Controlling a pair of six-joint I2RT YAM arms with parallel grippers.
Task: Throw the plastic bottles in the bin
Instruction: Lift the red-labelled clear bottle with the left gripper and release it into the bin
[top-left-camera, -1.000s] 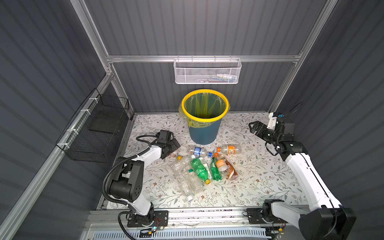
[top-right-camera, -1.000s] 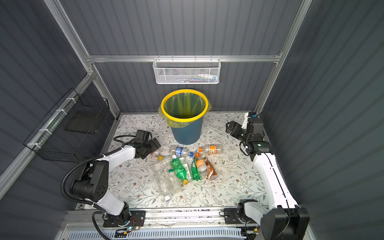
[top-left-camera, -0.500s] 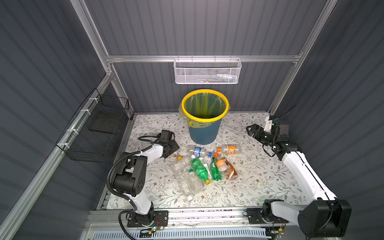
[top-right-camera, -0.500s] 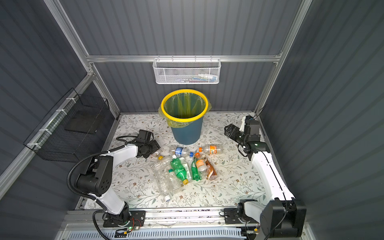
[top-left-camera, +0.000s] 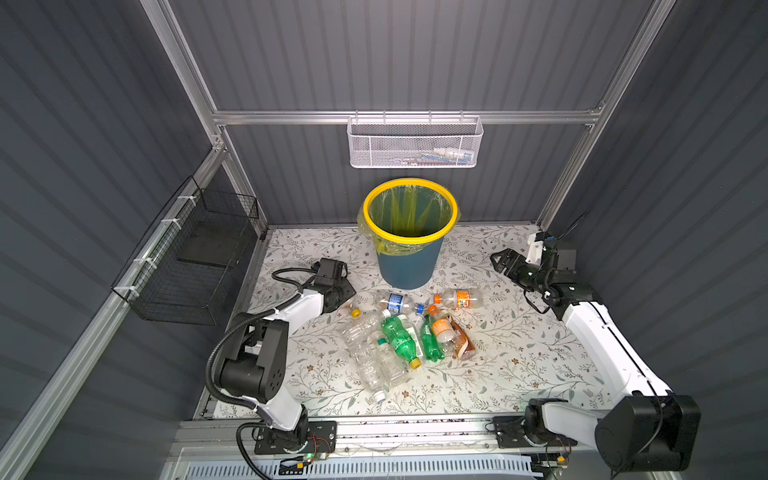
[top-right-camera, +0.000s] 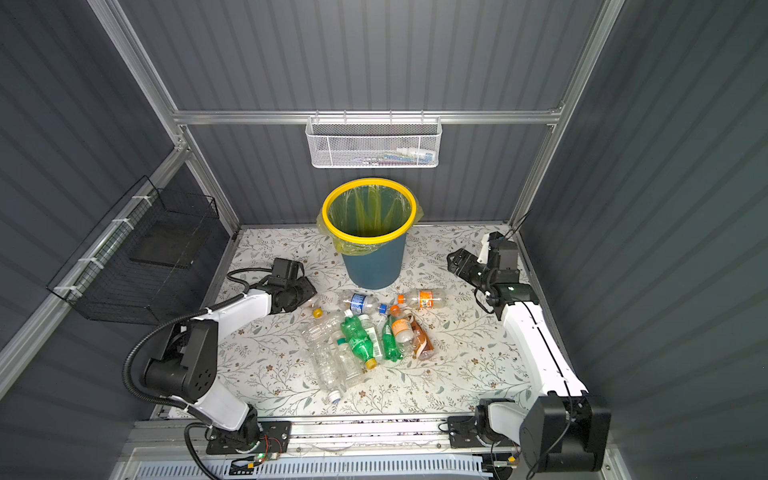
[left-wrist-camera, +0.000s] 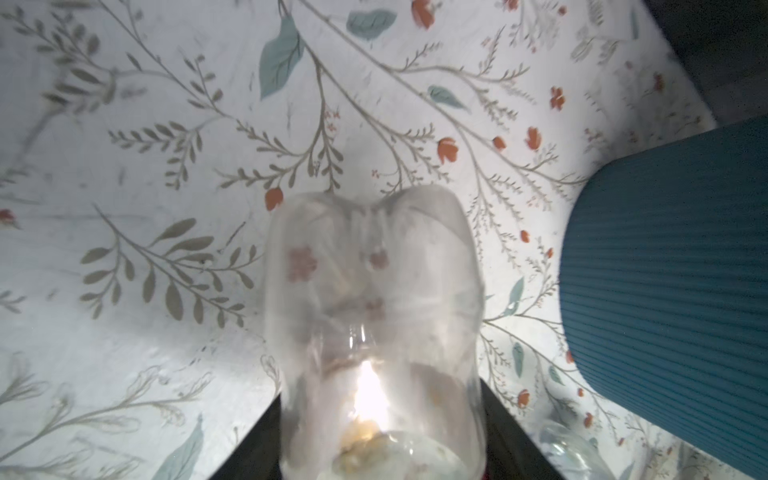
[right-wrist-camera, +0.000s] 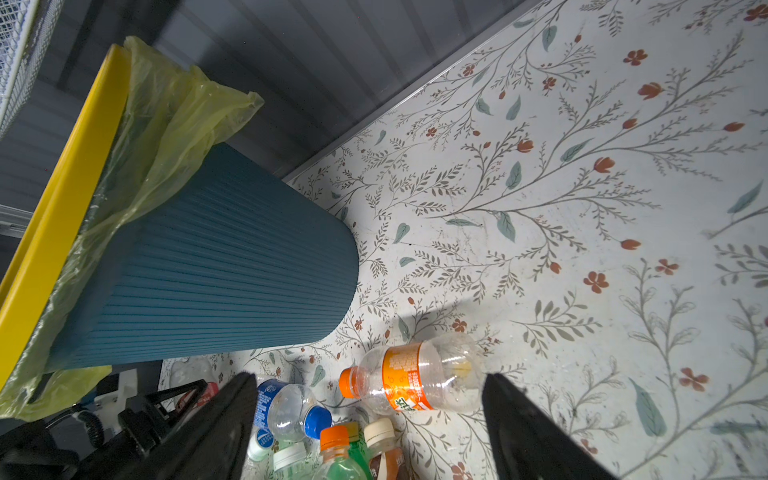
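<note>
Clear plastic fills the middle of the left wrist view: a clear bottle (left-wrist-camera: 370, 270) sits between the black fingers (left-wrist-camera: 249, 453) of the left pincer (top-left-camera: 344, 298). The fingers press against both of its sides, and its lobed base points away from the camera. Whether it is off the worktop (top-left-camera: 519, 353) cannot be told. In both top views that pincer is low over the flowered worktop, left of the bin (top-left-camera: 409, 266) and apart from it, with a yellow cap (top-left-camera: 355, 312) just beside it.

Dark blue with a yellow rim and a yellow-green bag, the bin stands upright at the back middle. The plastic bottles (top-left-camera: 374, 357) lie on their sides in a loose heap in front of it. A blue-label bottle (top-left-camera: 397, 302) and an orange-label bottle (top-left-camera: 459, 298) lie nearest the bin. A green bottle (top-left-camera: 398, 337), a brown bottle (top-left-camera: 459, 341) and several clear ones lie nearer the front edge, many of them touching.

The right pincer (top-left-camera: 500, 261) hangs above the worktop near the right back corner, well apart from the heap. Its jaws are wide apart with nothing between them.

A white mesh basket (top-left-camera: 413, 143) hangs on the back wall above the bin, and a black wire basket (top-left-camera: 195, 257) on the left wall.
</note>
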